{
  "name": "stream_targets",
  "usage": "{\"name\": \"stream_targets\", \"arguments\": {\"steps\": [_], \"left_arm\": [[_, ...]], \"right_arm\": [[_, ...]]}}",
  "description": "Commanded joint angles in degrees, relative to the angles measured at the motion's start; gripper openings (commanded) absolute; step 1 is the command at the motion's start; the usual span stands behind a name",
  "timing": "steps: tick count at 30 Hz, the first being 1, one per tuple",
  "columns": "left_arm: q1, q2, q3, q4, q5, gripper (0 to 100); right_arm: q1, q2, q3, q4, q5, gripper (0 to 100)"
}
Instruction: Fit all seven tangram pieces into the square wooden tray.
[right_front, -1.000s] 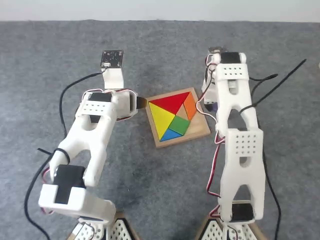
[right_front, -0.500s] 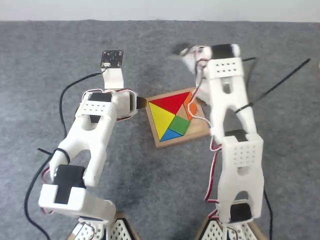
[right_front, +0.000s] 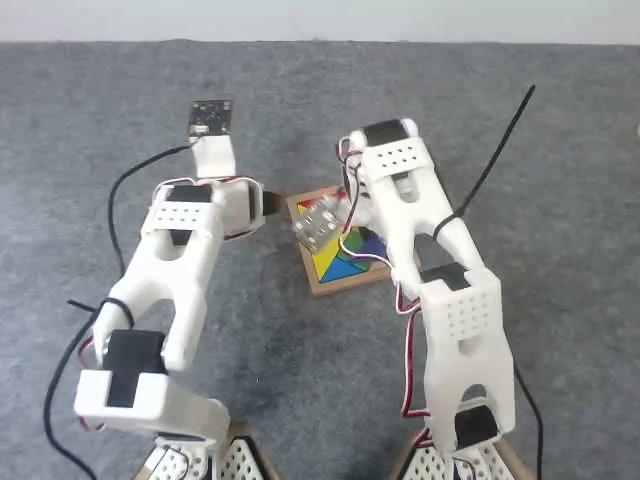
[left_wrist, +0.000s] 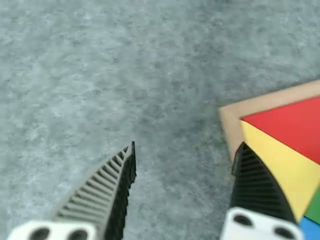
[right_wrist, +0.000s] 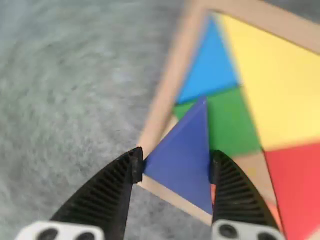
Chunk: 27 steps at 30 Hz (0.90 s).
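High view: tray (right_front: 318, 283) at frame centre, partly under right arm (right_front: 440, 260) | right wrist view: right jaws clamp dark blue triangle (right_wrist: 185, 160) over tray edge, near green piece (right_wrist: 227, 120) | left jaws spread wide by tray's corner

The tray (right_front: 345, 283) sits on the table (right_front: 560, 250), with the left jaws at one corner. A triangle piece (right_wrist: 185, 165) is between the right jaws, over its edge.

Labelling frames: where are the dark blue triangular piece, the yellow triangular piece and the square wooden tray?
dark blue triangular piece (right_wrist: 185, 160), right wrist view, face centre.
yellow triangular piece (right_wrist: 280, 85), right wrist view, face centre.
square wooden tray (left_wrist: 270, 104), left wrist view, bare rim.
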Motion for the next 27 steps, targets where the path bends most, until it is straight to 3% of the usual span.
{"name": "stream_targets", "arguments": {"steps": [1, 10, 15, 19, 22, 27], "left_arm": [[-0.1, -0.4, -2.2, -1.2, -0.6, 29], [0.9, -0.4, -1.9, -1.1, -0.6, 29], [0.9, -0.4, -1.9, -1.0, -0.6, 29], [0.9, -0.4, -1.9, -1.0, -0.6, 29], [0.9, -0.4, -1.9, -1.0, -0.6, 29], [0.9, -0.4, -2.1, -1.0, -0.6, 29]], "right_arm": [[1.6, -5.0, -0.3, 0.9, 6.2, 16.5], [3.0, -4.5, -2.8, 1.5, 9.5, 17.1], [3.2, -5.1, -4.0, 1.6, 9.0, 27.3], [3.2, -4.9, -6.2, 1.5, 4.6, 35.9], [3.2, -5.1, -7.8, 1.6, 3.4, 36.6], [1.7, -5.1, -12.7, 1.9, -14.3, 35.1]]}}
